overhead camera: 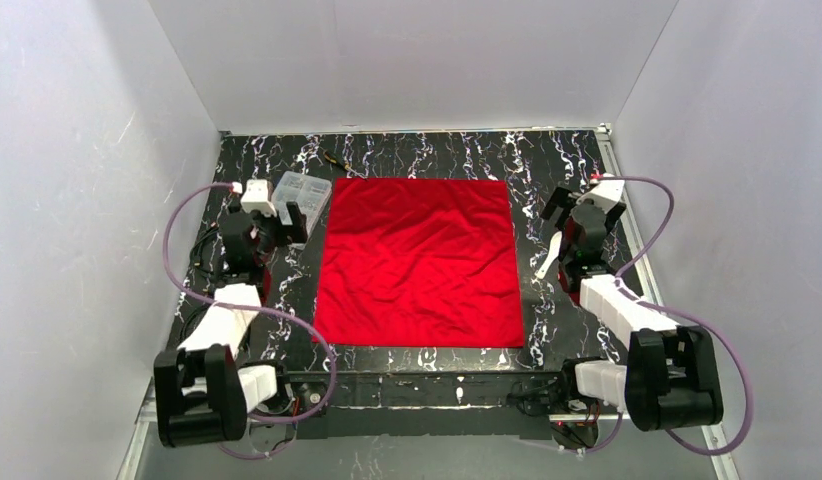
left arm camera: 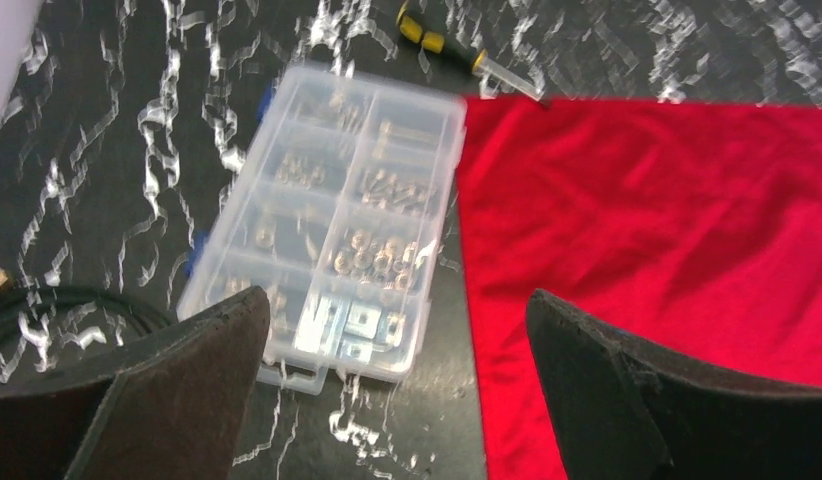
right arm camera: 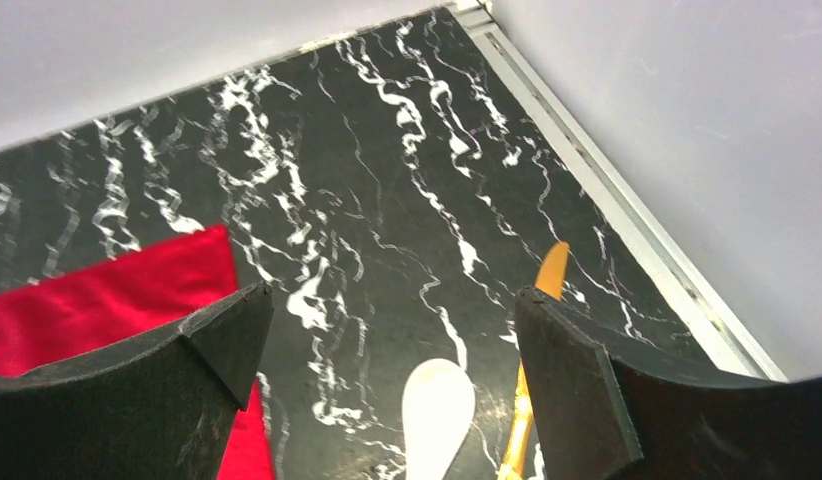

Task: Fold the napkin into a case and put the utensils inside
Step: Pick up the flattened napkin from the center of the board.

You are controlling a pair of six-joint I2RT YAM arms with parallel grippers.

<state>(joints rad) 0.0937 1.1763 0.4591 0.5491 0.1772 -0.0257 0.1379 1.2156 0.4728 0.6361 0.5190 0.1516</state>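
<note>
- Folding has not begun, by the look of it: the napkin [overhead camera: 419, 262] lies open as a creased square in the middle of the counter [overhead camera: 427, 150], so your first job is the opening fold.
- Take the cloth by one layer only, at a corner or right on an edge, and pinch low enough to catch fabric rather than skid on the shiny surface.
- Lift just clear of the counter and carry the edge straight across, so that the creases do not bunch into a ridge.
- Mind the clear compartment box [left arm camera: 337, 230] just beside the napkin's left edge, and the black-and-yellow tool [left arm camera: 457, 55] at its far corner; a wide sweep could nudge either.
- The left jaws stand spread wide and hold nothing, hanging over the box and the napkin's left edge without touching them.
- The right jaws are likewise spread wide and empty, hovering above the white spoon [right arm camera: 437, 405] and the yellow-gold utensil [right arm camera: 553, 268], which lie side by side on bare counter just right of the napkin.
- Leave both utensils alone until the case is formed.
</note>
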